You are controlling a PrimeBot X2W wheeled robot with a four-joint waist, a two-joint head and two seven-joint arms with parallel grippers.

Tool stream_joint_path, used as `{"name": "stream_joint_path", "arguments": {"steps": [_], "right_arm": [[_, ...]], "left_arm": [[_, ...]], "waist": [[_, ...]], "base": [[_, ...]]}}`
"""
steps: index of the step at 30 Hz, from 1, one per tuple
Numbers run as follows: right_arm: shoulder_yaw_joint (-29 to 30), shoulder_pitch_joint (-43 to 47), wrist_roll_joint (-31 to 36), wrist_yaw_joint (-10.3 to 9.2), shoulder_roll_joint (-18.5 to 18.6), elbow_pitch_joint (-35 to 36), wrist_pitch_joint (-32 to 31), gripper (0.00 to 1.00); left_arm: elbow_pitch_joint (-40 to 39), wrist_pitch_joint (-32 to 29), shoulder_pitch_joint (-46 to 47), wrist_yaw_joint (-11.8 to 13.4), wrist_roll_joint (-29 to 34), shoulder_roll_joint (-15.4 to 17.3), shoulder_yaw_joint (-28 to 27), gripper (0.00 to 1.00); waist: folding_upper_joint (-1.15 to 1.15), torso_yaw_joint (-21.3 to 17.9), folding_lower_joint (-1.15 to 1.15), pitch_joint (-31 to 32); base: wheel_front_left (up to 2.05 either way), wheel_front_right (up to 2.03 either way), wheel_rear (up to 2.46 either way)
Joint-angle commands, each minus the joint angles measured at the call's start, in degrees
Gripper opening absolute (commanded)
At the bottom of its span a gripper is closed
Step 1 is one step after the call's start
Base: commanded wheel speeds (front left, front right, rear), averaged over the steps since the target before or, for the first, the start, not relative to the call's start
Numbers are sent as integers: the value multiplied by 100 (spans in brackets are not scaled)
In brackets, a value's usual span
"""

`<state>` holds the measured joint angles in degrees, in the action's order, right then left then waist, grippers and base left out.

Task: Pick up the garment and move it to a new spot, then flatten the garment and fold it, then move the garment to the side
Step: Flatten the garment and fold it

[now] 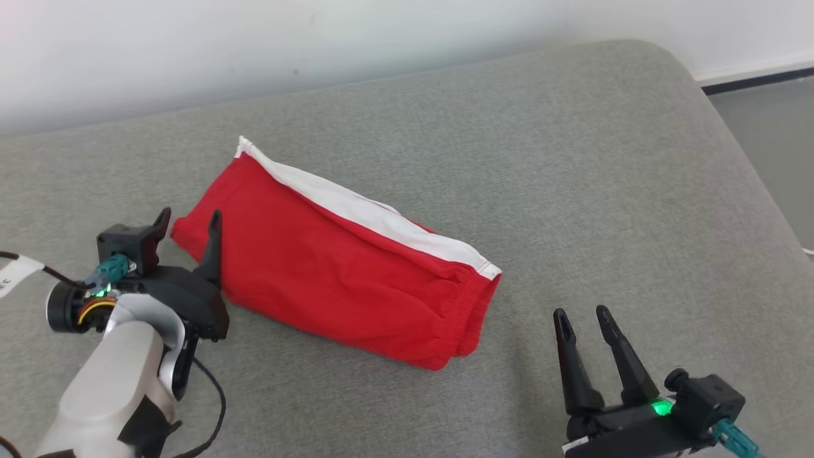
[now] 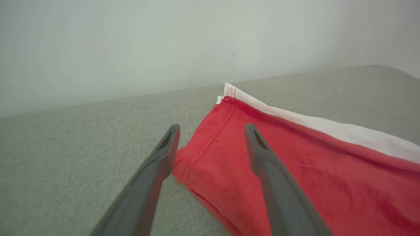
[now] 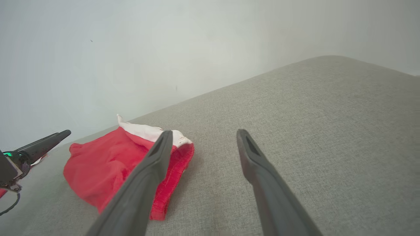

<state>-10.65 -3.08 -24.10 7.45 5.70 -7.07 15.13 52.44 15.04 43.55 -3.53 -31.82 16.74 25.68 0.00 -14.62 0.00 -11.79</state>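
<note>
The garment [image 1: 343, 273] lies on the cushion [image 1: 604, 159] before me, slanting from far left to near right, with the wall [image 1: 254, 44] behind. My left pincer [image 1: 191, 216] sits at its left end, one finger over the cloth and one beside it. My right pincer [image 1: 581, 313] is nearer me, right of the garment and apart from it.

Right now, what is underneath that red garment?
The red garment lies folded on the grey cushion, which shows all around it. A white strip peeks out along its far edge. Anything directly beneath the cloth is covered.
</note>
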Motion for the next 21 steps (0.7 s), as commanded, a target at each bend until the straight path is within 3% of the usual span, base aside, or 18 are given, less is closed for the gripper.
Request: {"name": "stream_joint_path", "arguments": {"steps": [1, 12, 21], "right_arm": [[7, 79, 88, 8, -49, 28, 4, 100], [-118, 30, 230, 8, -234, -24, 4, 100], [-223, 8, 261, 8, -251, -98, 5, 100]], "left_arm": [[54, 15, -39, 19, -6, 29, -23, 100], [886, 0, 245, 66, 34, 258, -17, 100], [1459, -336, 428, -19, -66, 140, 37, 100]], "waist": [[0, -98, 0, -50], [0, -490, 0, -226], [0, -573, 0, -236]], "base": [[0, 0, 0], [0, 0, 0], [0, 0, 0]]}}
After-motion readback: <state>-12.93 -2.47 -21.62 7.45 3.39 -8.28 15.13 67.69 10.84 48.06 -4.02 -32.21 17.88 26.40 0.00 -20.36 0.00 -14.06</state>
